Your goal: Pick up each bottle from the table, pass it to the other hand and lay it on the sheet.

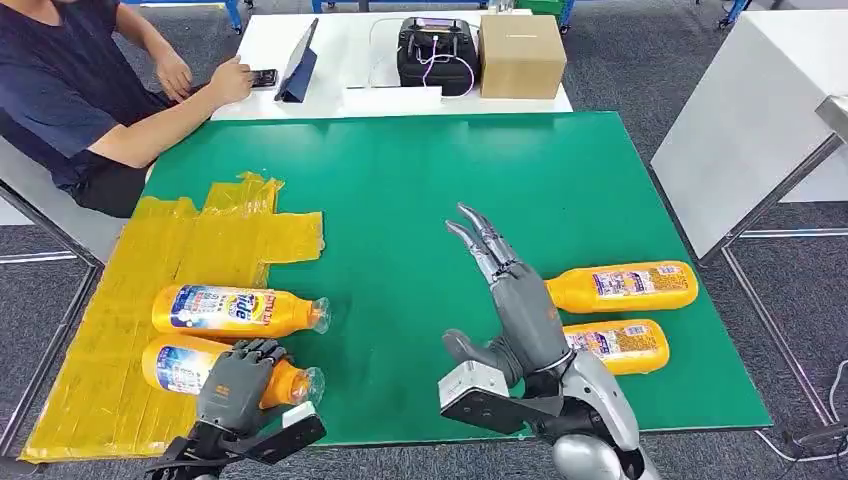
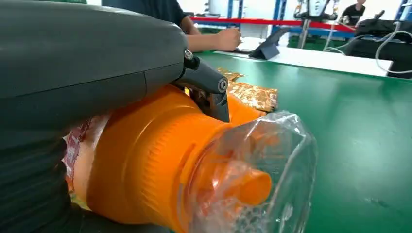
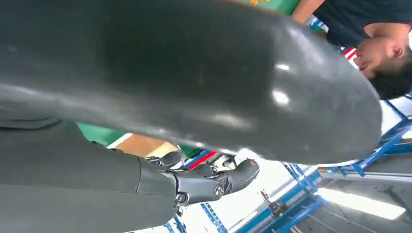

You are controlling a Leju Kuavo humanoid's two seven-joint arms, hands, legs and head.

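Two orange bottles lie on the yellow sheet (image 1: 110, 290) at the left. My left hand (image 1: 236, 385) grips the nearer bottle (image 1: 180, 365), whose orange neck and clear-wrapped cap (image 2: 243, 187) fill the left wrist view under my fingers (image 2: 214, 92). The other sheet bottle (image 1: 235, 310) lies just behind it. On the green table (image 1: 420, 190), two more orange bottles lie at the right: a far one (image 1: 620, 286) and a near one (image 1: 620, 345). My right hand (image 1: 515, 300) is raised with fingers spread, holding nothing, just left of those two.
A person (image 1: 70, 90) sits at the back left, hands at a phone on a white table (image 1: 300, 60) with a tablet, a black device and a cardboard box (image 1: 521, 55). Another white table (image 1: 760, 110) stands right. The green table's edge runs close to my arms.
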